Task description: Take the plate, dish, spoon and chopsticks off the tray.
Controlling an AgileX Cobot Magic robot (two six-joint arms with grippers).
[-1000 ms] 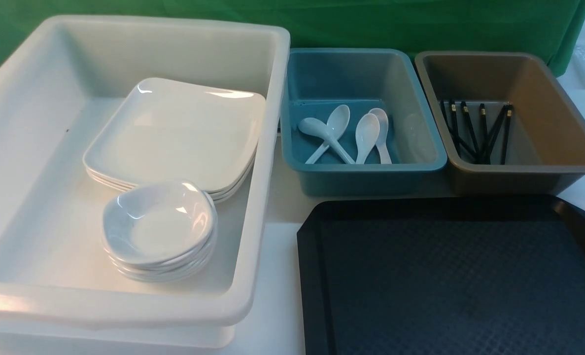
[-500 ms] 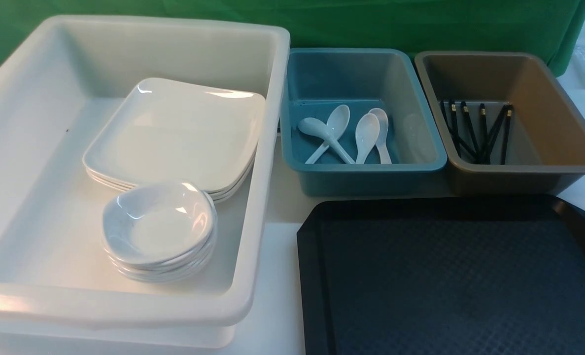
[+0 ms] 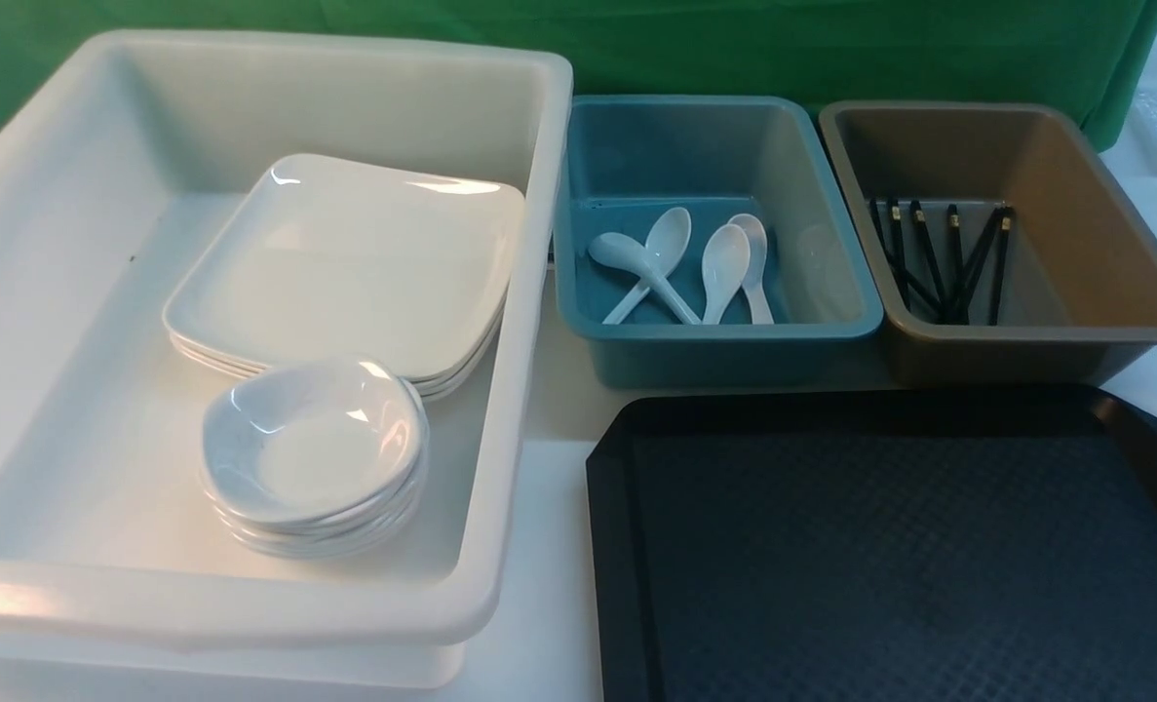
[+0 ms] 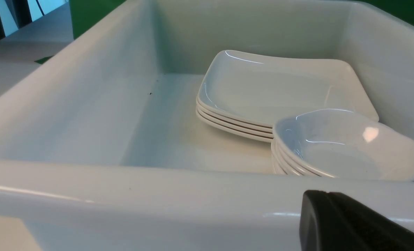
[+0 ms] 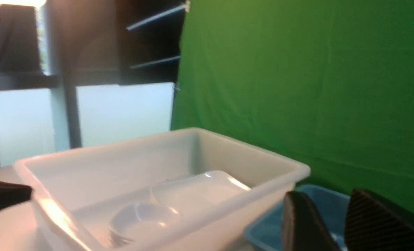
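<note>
Diamond-textured black tray (image 3: 890, 546) lies bare; only the wrist views show grippers: right (image 5: 336, 223) narrowly parted, left (image 4: 353, 223) closed.

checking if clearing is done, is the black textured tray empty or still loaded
Empty, in its visible part: the black diamond-textured plastic tray shows only bare surface in the front view.
</note>
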